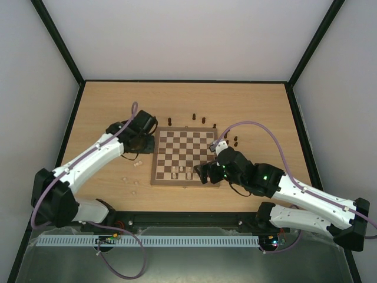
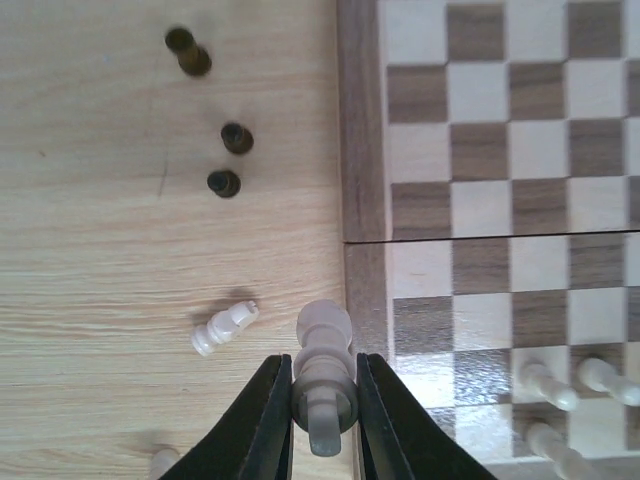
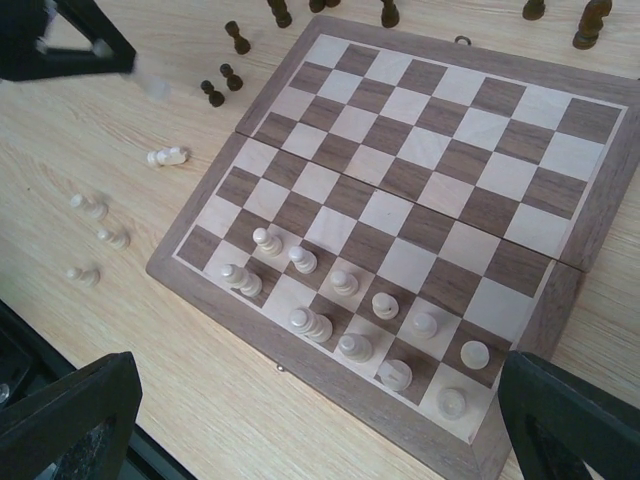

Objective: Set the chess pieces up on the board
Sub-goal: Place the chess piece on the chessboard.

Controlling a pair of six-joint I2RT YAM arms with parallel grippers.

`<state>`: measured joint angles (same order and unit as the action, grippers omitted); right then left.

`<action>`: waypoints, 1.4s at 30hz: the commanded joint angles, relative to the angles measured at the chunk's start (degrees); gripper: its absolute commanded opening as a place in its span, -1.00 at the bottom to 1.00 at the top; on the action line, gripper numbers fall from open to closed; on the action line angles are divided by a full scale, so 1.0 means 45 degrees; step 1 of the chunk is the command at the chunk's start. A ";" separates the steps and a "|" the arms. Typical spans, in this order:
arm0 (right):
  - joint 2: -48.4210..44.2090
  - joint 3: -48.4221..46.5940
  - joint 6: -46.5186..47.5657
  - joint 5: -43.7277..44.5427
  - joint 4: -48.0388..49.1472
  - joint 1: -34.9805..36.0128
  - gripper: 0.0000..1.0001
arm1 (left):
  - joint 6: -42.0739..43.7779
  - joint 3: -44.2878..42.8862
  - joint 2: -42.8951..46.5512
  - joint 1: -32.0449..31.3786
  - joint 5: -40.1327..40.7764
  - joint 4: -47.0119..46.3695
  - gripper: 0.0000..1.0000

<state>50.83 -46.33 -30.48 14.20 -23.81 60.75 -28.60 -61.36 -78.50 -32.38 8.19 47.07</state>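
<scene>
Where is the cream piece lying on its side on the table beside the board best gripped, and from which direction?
Grip the toppled cream piece across its narrow middle, coming straight down from above, fingers either side of its long axis. It lies flat on the tabletop, diagonal in the left wrist view, with bare wood along both flanks.
</scene>
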 commanded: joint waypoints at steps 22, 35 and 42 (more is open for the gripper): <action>-0.1005 -0.0576 -0.1174 0.3239 -0.1816 -0.0042 0.97 | -0.2197 -0.2916 -0.1145 -0.7867 0.0855 0.1576 -0.79; -0.0870 -0.0503 -0.1073 0.3232 -0.1754 -0.0034 0.97 | -0.1760 -0.1200 -0.1597 -0.7526 0.0366 -0.0464 -0.78; -0.1002 -0.0478 -0.1059 0.3215 -0.1729 -0.0034 0.97 | -0.1377 -0.0409 -0.1535 -0.6655 -0.0302 -0.1226 -0.78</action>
<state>46.94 -47.97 -34.83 27.22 -29.82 60.75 -36.34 -64.88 -85.19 -64.16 8.56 43.79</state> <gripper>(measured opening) 0.986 0.179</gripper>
